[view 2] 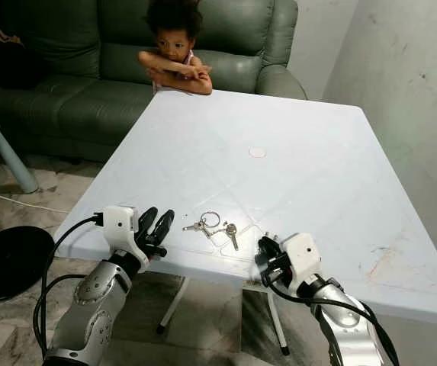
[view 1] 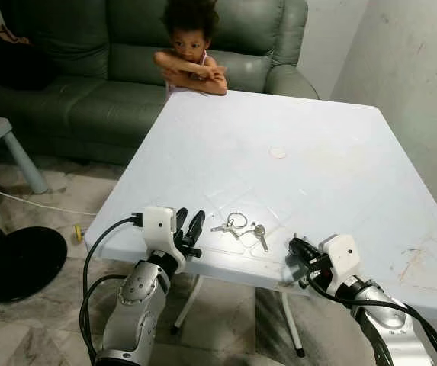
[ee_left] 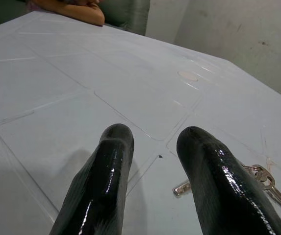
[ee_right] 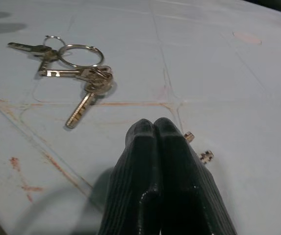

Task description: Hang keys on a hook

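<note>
left gripper (view 1: 188,226) at near worktop (view 1: 340,175) edge, fingers apart, holding nothing | right gripper (view 1: 297,250) at near edge, fingers pressed together, empty | keys (view 1: 241,227) flat on worktop between the grippers, touching neither | person (view 1: 191,53) leaning on far edge | sofa (view 1: 111,69) behind

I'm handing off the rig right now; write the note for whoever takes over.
Left gripper: open, holding nothing, at the table's near edge left of the keys.
Right gripper: shut, holding nothing, at the near edge right of the keys.
Keys: flat on the white table, between both grippers, untouched.
A person leans on the far edge.
Done: nothing yet. Left: pick up the keys, find a hook, hang them.
</note>
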Available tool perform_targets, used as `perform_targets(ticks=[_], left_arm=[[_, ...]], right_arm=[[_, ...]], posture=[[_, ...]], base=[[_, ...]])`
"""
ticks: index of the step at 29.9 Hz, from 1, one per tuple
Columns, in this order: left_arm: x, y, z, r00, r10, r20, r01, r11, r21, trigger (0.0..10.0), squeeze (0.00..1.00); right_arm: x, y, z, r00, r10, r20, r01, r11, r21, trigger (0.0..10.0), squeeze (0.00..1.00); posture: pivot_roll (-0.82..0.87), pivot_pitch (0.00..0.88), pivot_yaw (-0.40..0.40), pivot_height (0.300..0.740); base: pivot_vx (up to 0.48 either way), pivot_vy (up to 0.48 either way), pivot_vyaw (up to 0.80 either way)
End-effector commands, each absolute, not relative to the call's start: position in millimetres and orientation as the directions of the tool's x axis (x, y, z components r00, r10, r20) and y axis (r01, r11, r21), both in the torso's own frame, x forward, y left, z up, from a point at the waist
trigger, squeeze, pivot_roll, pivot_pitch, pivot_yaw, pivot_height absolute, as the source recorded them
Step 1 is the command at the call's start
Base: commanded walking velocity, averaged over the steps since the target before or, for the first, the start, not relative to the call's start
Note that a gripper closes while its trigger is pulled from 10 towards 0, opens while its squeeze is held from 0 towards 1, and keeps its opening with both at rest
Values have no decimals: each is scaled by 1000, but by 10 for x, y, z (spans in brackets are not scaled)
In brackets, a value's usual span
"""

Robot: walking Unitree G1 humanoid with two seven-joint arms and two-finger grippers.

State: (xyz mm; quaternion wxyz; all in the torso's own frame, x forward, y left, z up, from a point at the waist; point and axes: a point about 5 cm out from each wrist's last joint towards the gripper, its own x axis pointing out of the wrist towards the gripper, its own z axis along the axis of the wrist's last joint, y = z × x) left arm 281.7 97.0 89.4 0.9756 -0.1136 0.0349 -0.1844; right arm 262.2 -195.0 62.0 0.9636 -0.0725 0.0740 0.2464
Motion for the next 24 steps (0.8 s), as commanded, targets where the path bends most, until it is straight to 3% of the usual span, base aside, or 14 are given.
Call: perform_targets(ticks=[1,2,4,5,6,7,18,19,20,24], left_arm=[[2809,941,927,927,-374,-18,360,904,-230,10000,0],[2809,942,927,927,-373,-18,360,904,-231,10000,0],[2809,943,927,928,-373,-18,359,904,-231,10000,0],[2809,943,927,928,-373,-17,359,904,-232,10000,0],[2811,944,927,928,-372,-17,358,904,-233,10000,0],[2812,942,929,928,-373,-16,359,904,-232,10000,0],[2815,942,935,929,-369,-14,356,904,-235,10000,0],[2814,942,934,929,-370,-14,356,904,-236,10000,0],[2816,941,938,929,-370,-13,357,904,-236,10000,0],[2818,937,942,929,-370,-12,357,903,-237,10000,0]], right_arm=[[2631,-1986,596,875,444,-192,-463,884,-70,10000,82],[2635,-1989,605,876,445,-186,-460,886,-51,10000,1000],[2642,-2000,607,881,432,-195,-452,889,-76,10000,1000],[2643,-2000,602,880,431,-198,-453,888,-80,10000,239],[2645,-1998,596,878,433,-201,-456,887,-79,10000,239],[2641,-1993,591,873,442,-206,-464,883,-69,10000,0],[2625,-2002,599,861,464,-208,-482,875,-44,10000,0],[2620,-2016,599,862,462,-207,-480,876,-44,10000,55],[2628,-2033,604,869,452,-202,-467,884,-33,10000,1000],[2632,-2042,613,871,447,-204,-466,883,-55,10000,984]], posture=[[96,0,-64,740],[97,0,-65,740],[97,0,-65,740],[97,0,-65,740],[96,0,-64,740],[96,0,-64,740],[96,0,-64,740],[96,0,-64,740],[94,0,-64,740],[94,0,-64,740]], base=[[0,0,0],[0,0,0],[0,0,0],[0,0,0],[0,0,0],[0,0,0],[0,0,0],[0,0,0],[0,0,0],[0,0,0]])
